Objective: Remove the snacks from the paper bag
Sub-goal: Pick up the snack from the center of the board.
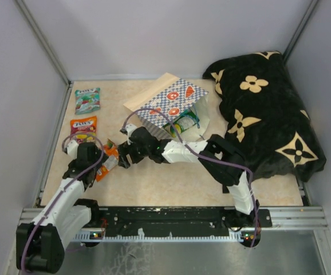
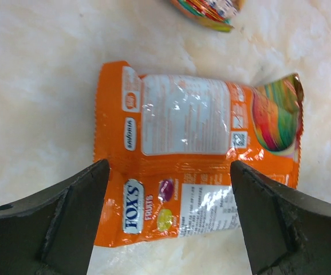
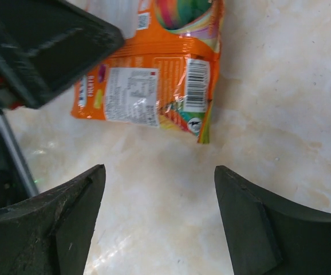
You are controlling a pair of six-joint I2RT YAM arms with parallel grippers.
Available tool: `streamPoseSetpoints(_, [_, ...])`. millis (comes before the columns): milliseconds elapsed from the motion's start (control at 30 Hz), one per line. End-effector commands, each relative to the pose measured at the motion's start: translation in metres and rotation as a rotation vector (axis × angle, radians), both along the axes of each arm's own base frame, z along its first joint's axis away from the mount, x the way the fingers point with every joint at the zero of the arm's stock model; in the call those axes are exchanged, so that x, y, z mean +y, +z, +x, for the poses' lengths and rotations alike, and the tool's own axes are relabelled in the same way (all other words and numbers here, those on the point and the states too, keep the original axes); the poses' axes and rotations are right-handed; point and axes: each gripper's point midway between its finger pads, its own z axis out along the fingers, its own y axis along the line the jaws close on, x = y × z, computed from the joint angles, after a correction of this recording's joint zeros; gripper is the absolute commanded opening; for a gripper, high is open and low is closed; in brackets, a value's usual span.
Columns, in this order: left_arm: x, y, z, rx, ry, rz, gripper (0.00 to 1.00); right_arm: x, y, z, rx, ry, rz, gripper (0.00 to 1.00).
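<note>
An orange snack packet point(image 2: 194, 143) lies flat on the table, printed back up. My left gripper point(image 2: 169, 172) is open and low over it, a finger on each side of its lower part. My right gripper point(image 3: 160, 172) is open and empty over bare table just short of the same orange packet point(image 3: 154, 80). From above, the two grippers point(image 1: 103, 162) point(image 1: 121, 158) meet at this packet point(image 1: 110, 153). A teal snack point(image 1: 87, 100) and a red snack point(image 1: 83, 129) lie at the far left. The paper bag point(image 1: 168, 100) lies on its side with a green packet point(image 1: 184, 121) in its mouth.
A black flower-patterned cloth point(image 1: 268, 114) is bunched at the right, against the right arm. Grey walls close in the back and sides. A black rail point(image 1: 177, 216) runs along the near edge. The edge of another packet point(image 2: 208, 8) shows at the top of the left wrist view.
</note>
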Motion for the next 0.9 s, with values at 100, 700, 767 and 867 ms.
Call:
streamPoseSetpoints(100, [0.022,0.007,-0.009,-0.006,0.137,0.001,0.92,0.035,-0.013,0.023,-0.003,-0.013,0.042,0.79])
streamPoseSetpoints(700, [0.034,0.015,-0.023,-0.046,0.239,-0.003,0.91,0.056,-0.024,0.039,0.153,-0.036,0.187,0.21])
streamPoseSetpoints(767, [0.034,0.019,-0.024,-0.057,0.240,-0.007,0.91,0.054,-0.019,0.038,0.159,-0.047,0.194,0.00])
streamPoseSetpoints(867, [0.033,0.035,-0.024,-0.101,0.239,-0.020,0.91,0.049,0.007,0.038,0.127,-0.062,0.239,0.00])
